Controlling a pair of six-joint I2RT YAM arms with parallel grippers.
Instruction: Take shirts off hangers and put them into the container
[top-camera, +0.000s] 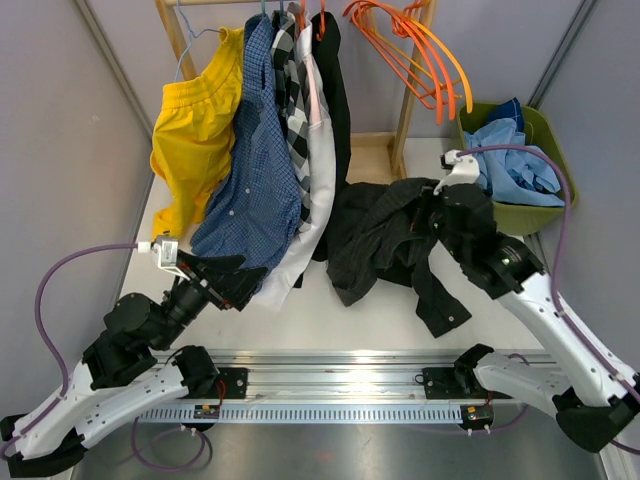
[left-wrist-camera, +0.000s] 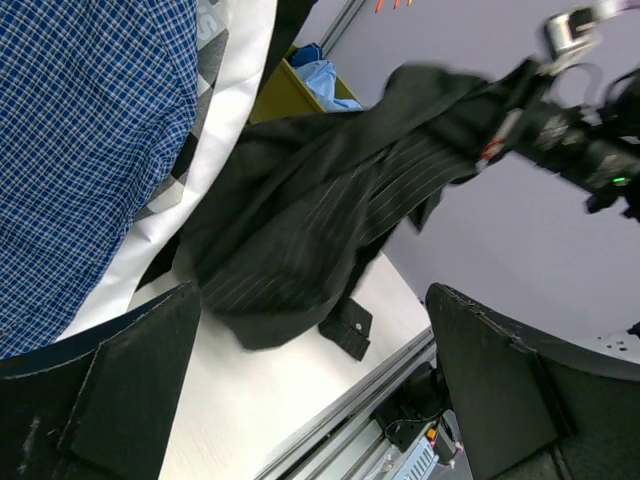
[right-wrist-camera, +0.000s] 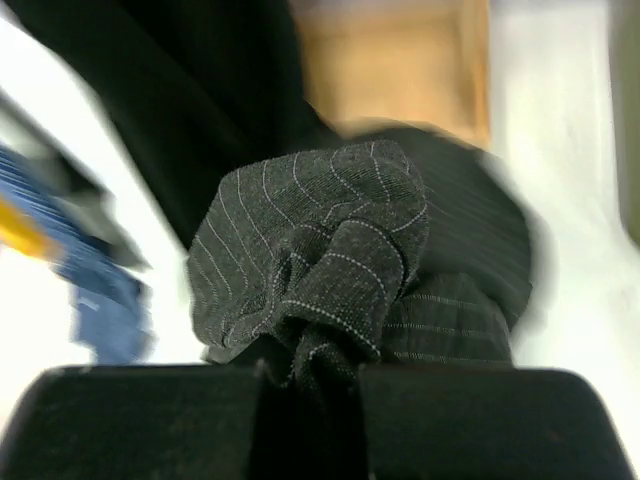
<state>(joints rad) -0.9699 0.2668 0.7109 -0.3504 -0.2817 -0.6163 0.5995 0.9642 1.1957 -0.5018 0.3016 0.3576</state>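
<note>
Tabletop scene with two robot arms in front of a wooden clothes rack. At the left, the left gripper hovers with its black fingers spread wide apart. It holds nothing and sits just beside the lower hems of the hanging shirts.

Above it, four cloth garments hang in a row: yellow shorts, a dark blue fine-check shirt, a black-and-white check shirt and a white shirt.

Next, a plain black garment hangs on the rack. A separate black pinstriped shirt, off the rack, is held crumpled over the white table. The right gripper has its fingers pinched together on a bunched fold at the shirt's right side, raising it.

Higher up, several thin bright orange hangers dangle empty. At the far right, just beside the right gripper, stands the olive-green rectangular plastic tub, with a light blue shirt already inside.

By the look of it, one shirt is binned, the pinstriped one is on its way, and five garments are left to unhang.
</note>
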